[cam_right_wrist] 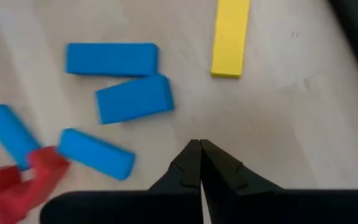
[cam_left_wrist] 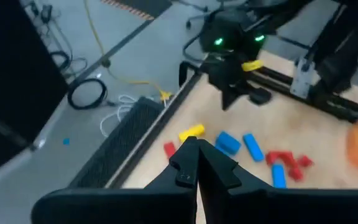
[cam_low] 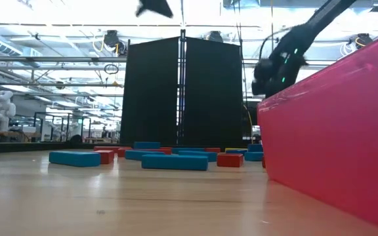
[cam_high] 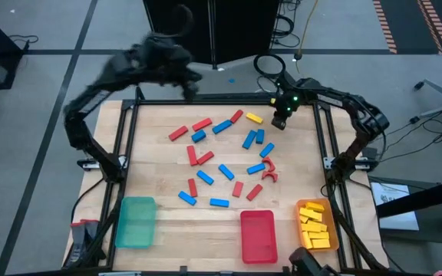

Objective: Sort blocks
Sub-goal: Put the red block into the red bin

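Red, blue and yellow blocks lie scattered flat on the middle of the wooden table (cam_high: 159, 161). One yellow block (cam_high: 254, 118) lies near the far edge, beside a red one (cam_high: 236, 116). My right gripper (cam_high: 278, 123) hovers shut just to the right of that yellow block (cam_right_wrist: 231, 37), above bare wood, with blue blocks (cam_right_wrist: 133, 99) and a red arch (cam_right_wrist: 23, 186) nearby. My left gripper (cam_high: 193, 87) is shut and hangs high over the table's far left edge, holding nothing (cam_left_wrist: 197, 150). Several yellow blocks (cam_high: 315, 226) lie in the orange tray.
Three trays stand along the near edge: green (cam_high: 136, 222), red (cam_high: 257, 235) and orange (cam_high: 304, 207). A black frame rail (cam_high: 206, 102) runs around the table. The red tray's wall (cam_low: 333, 131) fills the right of the low view.
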You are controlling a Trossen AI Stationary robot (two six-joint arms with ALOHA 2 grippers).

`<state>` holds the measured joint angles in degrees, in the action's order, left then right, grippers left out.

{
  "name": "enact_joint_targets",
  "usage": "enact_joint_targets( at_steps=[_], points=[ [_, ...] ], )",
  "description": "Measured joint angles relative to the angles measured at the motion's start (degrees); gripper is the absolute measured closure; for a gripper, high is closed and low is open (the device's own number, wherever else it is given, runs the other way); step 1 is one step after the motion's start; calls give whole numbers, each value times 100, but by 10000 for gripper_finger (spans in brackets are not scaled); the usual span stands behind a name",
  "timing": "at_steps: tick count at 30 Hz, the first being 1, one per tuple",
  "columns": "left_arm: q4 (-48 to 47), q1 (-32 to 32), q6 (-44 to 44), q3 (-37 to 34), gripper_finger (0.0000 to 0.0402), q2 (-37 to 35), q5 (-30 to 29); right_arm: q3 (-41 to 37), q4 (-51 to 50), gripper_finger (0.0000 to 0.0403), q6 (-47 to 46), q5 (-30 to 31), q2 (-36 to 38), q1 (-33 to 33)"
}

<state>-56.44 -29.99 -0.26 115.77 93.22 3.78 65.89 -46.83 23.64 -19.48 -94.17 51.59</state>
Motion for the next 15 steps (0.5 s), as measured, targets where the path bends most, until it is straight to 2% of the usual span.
enact_joint_targets(
  at_steps=[5,8,11,13,15],
  points=[
    [1530,22,165,-1267,399,854,308,4,-429,403,-265,-30,1591,-143],
    [3116,5,-243,-1710,399,1501,554,13,-680,403,-715,73,2754,-236],
    [4205,-1,-722,-1641,400,2286,819,17,-827,403,-1195,564,3702,-458],
    [4274,27,-1243,-1382,400,2856,981,17,-888,403,-1530,747,4154,-586],
    [4239,82,-1979,-1086,400,3362,1427,17,-951,403,-1866,764,4488,-654]
  ],
)
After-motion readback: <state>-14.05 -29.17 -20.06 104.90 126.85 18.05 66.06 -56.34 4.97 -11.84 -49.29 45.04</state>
